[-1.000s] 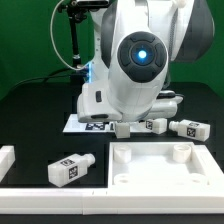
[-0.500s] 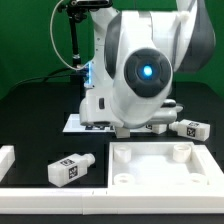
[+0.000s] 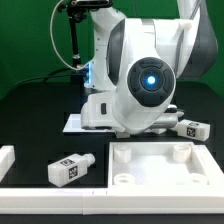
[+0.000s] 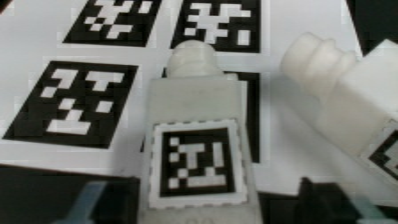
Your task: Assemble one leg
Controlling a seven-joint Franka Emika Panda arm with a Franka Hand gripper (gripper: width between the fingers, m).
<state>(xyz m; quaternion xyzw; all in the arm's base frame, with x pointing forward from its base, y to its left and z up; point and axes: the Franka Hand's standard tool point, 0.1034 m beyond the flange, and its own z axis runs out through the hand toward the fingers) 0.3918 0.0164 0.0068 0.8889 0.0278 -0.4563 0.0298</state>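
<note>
In the wrist view a white leg point(image 4: 196, 130) with a black-and-white tag lies on the marker board point(image 4: 89, 95). Its narrower peg end points away from the gripper. My gripper point(image 4: 205, 212) is open and low over it. One dark finger point(image 4: 103, 205) shows on each side of the leg's tagged end, with a gap to the leg on the right side only. A second leg point(image 4: 338, 80) lies close beside it. In the exterior view the arm's body hides the gripper and these legs. Two other legs show there, one at the front left point(image 3: 68, 168) and one at the right point(image 3: 190, 128).
A large flat white square panel point(image 3: 165, 170) with raised corners lies at the front right. A white piece point(image 3: 5, 158) sits at the exterior view's left edge. The marker board's corner point(image 3: 73, 123) shows left of the arm. A black stand point(image 3: 75, 40) rises behind.
The arm's wrist has swung down and towards the exterior view's right. It now covers the two legs near the marker board that showed a second ago.
</note>
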